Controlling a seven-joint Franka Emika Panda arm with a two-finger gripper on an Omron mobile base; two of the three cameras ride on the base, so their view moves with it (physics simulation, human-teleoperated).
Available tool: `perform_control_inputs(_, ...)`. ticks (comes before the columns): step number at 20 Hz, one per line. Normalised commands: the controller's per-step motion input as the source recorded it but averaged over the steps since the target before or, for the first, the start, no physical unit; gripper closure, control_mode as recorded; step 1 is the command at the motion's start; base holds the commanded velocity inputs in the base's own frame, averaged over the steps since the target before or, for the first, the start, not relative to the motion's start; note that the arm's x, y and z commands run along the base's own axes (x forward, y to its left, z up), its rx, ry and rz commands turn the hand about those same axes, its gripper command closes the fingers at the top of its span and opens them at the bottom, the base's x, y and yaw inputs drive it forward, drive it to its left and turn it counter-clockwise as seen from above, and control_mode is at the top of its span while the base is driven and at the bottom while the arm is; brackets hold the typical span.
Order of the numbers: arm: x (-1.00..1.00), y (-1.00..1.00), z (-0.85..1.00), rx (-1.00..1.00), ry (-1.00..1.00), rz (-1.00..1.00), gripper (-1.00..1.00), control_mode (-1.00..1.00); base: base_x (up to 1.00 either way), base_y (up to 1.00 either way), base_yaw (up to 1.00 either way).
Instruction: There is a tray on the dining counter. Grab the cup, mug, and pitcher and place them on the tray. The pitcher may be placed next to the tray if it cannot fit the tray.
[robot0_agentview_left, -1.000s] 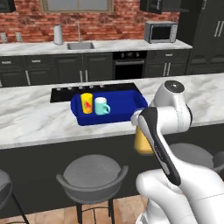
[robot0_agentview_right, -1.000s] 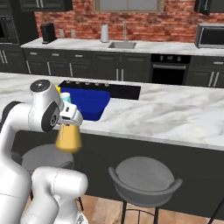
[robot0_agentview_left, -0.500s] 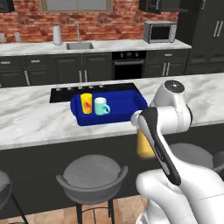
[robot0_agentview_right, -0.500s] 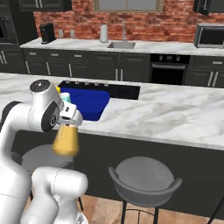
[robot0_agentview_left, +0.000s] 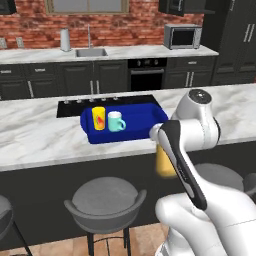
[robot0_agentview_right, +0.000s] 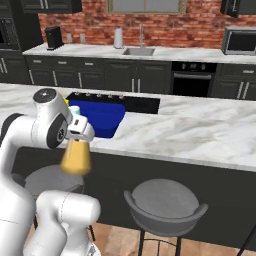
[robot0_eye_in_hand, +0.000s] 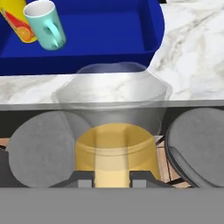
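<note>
The amber-gold pitcher (robot0_agentview_left: 165, 162) hangs in the air just off the front edge of the dining counter (robot0_agentview_left: 40, 135), over the stools. My gripper (robot0_agentview_right: 80, 131) is shut on it from above. In the hand view the pitcher (robot0_eye_in_hand: 114, 153) sits between the fingertips (robot0_eye_in_hand: 85, 177), clear part toward the counter. The deep-blue tray (robot0_agentview_left: 145, 112) lies on the counter just beyond. Inside it, at its left end, the yellow cup (robot0_agentview_left: 98, 118) and the teal mug (robot0_agentview_left: 116, 121) stand side by side. They also show in the hand view: cup (robot0_eye_in_hand: 19, 19), mug (robot0_eye_in_hand: 46, 26), tray (robot0_eye_in_hand: 109, 26).
Round grey stools (robot0_agentview_left: 105, 197) (robot0_agentview_right: 165, 200) stand below the counter edge under the pitcher. A black cooktop (robot0_agentview_left: 75, 106) lies behind the tray. The back wall carries a sink (robot0_agentview_left: 90, 51), an oven and a microwave (robot0_agentview_left: 183, 36). Bare marble (robot0_agentview_right: 190, 125) stretches right of the tray.
</note>
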Motion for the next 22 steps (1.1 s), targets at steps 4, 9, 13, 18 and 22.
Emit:
perform_control_inputs(4,0.0,0.0,0.5,0.0,-0.1,0.01,1.0,-1.0,0.0,0.0,0.0)
perform_control_inputs(9,0.0,0.0,0.54,0.0,-0.22,0.01,1.0,-1.0,0.0,0.0,0.0)
perform_control_inputs(13,0.02,0.0,0.45,0.0,-0.22,0.03,1.0,-1.0,0.0,0.0,0.0)
perform_control_inputs(18,0.35,0.0,0.32,0.02,-0.11,0.03,1.0,-1.0,0.0,0.0,0.0)
perform_control_inputs(22,0.6,0.0,0.22,0.02,0.0,0.02,1.0,-1.0,0.0,0.0,0.0)
